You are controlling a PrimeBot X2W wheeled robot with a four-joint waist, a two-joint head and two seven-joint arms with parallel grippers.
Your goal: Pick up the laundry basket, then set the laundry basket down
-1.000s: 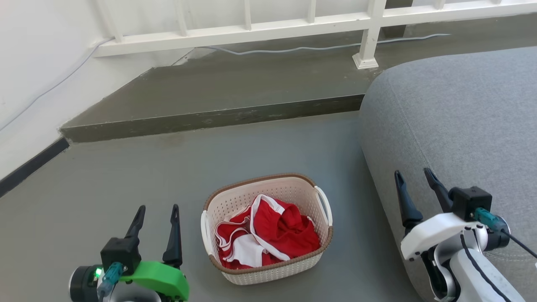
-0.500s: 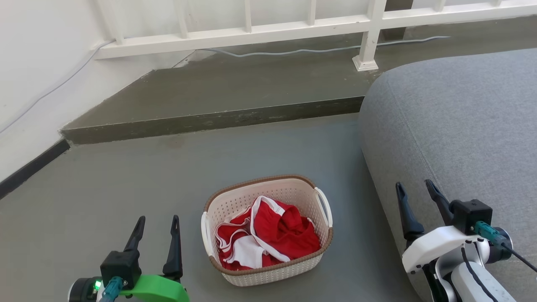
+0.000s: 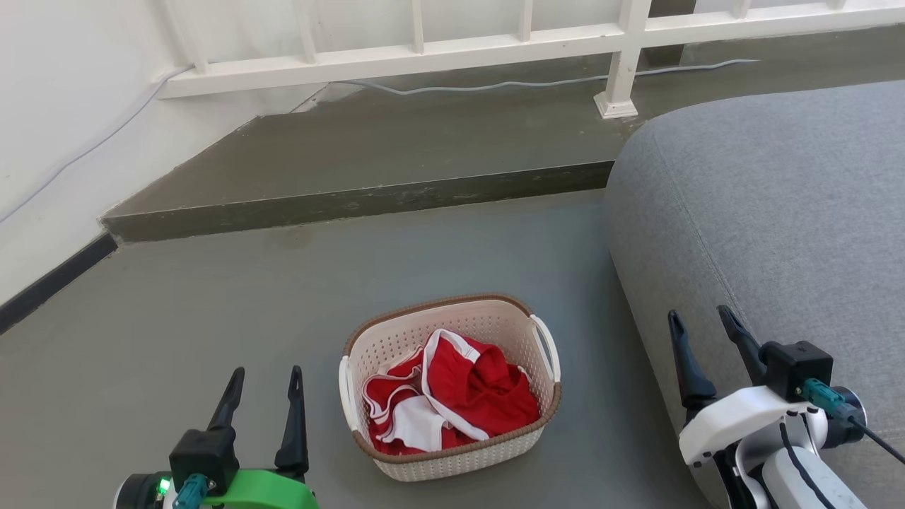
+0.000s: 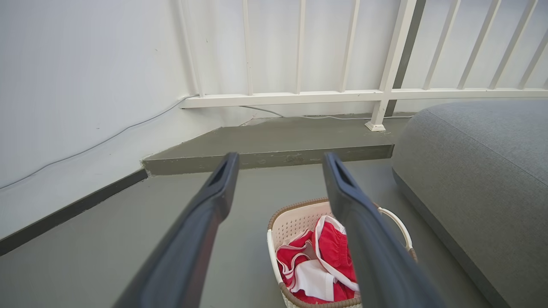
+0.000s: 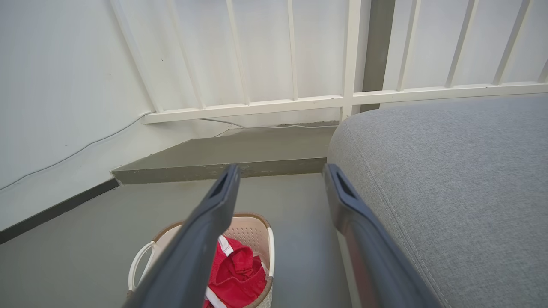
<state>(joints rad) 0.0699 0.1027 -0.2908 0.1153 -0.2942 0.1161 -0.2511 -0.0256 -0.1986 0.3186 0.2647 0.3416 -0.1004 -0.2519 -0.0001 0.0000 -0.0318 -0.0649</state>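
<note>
1. The laundry basket [image 3: 459, 461] is small, cream-white and rounded-rectangular, its walls pierced with rows of little holes and its top edged with a brown woven-look rim
2. A white loop handle [image 3: 344, 385] sits on its 9 o'clock side and a second handle [image 3: 548, 346] on its 3 o'clock side
3. It stands upright on the grey floor [image 3: 212, 304], toward 6 o'clock in the head view, with neither gripper touching it
4. Inside lies crumpled red clothing with white trim [image 3: 474, 385], filling most of the bottom and staying below the rim
5. The left gripper [image 3: 267, 369] hangs at 8 o'clock of the basket, near it but apart, fingers spread wide with nothing between them
6. The right gripper [image 3: 698, 311] is at 3 o'clock of the basket, in front of the grey sofa cushion [image 3: 763, 212], its fingers likewise parted and empty
7. At 12 o'clock beyond the basket a low concrete step [image 3: 353, 201] rises, with a white railing [image 3: 424, 49] and a pale cable [image 3: 495, 85] behind it
</note>
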